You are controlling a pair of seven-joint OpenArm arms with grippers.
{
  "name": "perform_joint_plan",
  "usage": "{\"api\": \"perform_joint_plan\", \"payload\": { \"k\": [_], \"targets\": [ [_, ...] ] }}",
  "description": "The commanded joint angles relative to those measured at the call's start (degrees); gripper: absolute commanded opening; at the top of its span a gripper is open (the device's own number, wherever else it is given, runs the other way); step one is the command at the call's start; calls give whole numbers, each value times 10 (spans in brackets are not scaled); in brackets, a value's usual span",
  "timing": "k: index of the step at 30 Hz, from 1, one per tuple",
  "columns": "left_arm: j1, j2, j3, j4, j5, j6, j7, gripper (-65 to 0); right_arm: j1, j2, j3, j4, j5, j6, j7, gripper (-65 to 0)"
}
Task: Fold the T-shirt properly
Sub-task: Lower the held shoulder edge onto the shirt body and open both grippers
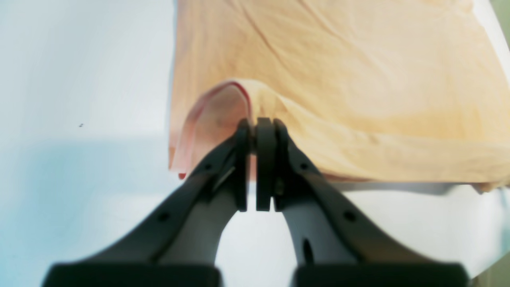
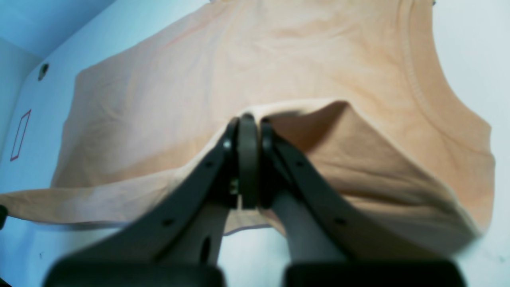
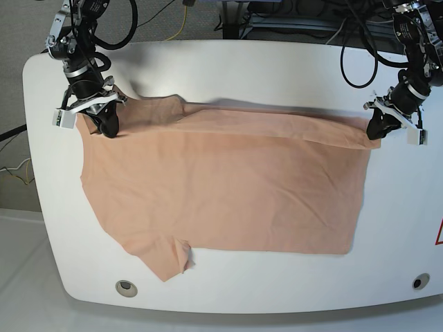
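The plain peach cloth T-shirt lies spread on the white counter, with its far edge lifted. The left gripper has its jaws clenched on the far right hem corner. The right gripper grasps the far left shoulder fold, jaws pressed together.

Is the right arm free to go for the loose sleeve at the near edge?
Probably not yet: the right claw is shut on the T-shirt at the far edge, away from that sleeve.

Both wrist views cut off the peach cotton T-shirt; the black gripper bases blur along their bottom edges
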Motion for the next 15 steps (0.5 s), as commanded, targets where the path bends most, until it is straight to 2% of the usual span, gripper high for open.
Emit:
{"api": "perform_joint_plan", "payload": {
  "k": [1,15],
  "targets": [
    [-10,-8,-6,0,-7,-2,-11,-650,12,14,5,-8,13,5,15,-650],
    [-42,-7,-11,-21,-9,-6,-12,-650,85,36,4,-98,10,6,13,-650]
  ]
}}
